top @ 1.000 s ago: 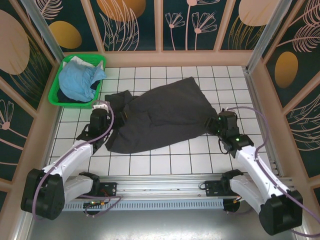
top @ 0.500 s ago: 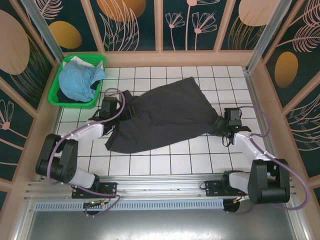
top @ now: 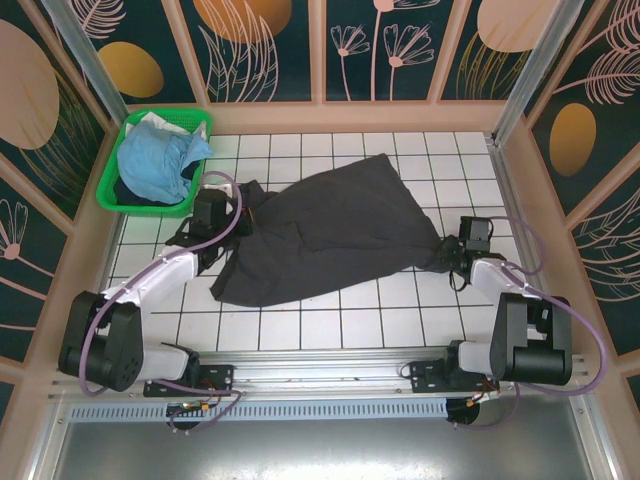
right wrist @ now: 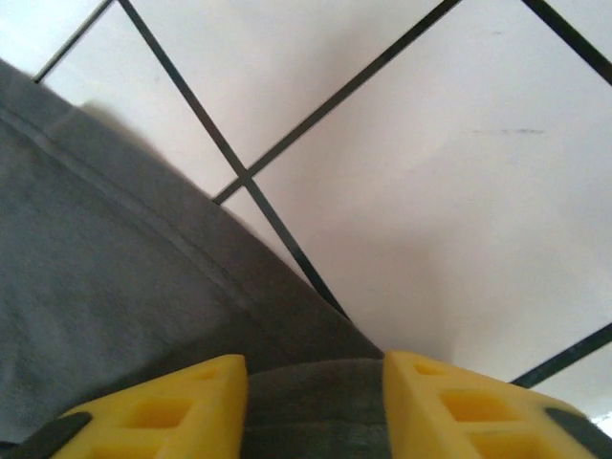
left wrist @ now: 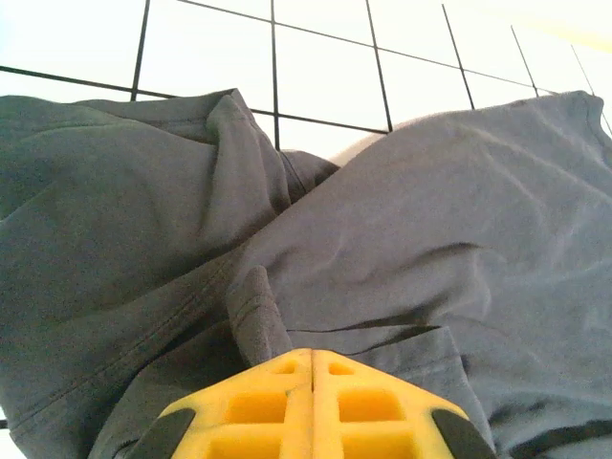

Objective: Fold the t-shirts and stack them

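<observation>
I've got the grey shirt point(top: 330, 230) lying across the middle of the table point(top: 330, 325). Its long axis runs from the left edge to the right edge, one arm at each end. The coming move turns on that: most of the cloth lies inward from both grippers, so each has most of the shirt ahead of it, and the left arm is nearer the bulk.

The left gripper point(left wrist: 311, 368) has its fingers pressed together, and creases run in toward the tips, but it is empty, above the shirt. The right gripper point(right wrist: 314, 363) has a wad of hem filling the gap between its fingers, not yet clamped, near the right edge.

The top view shows me the shirt drawn to a point at the right gripper and rumpled at the left one. The wrist views show me the fingertips themselves, which I can't make out from above. The blue shirt point(top: 155, 160) is heaped in the basket point(top: 110, 195) at the far left corner.
</observation>
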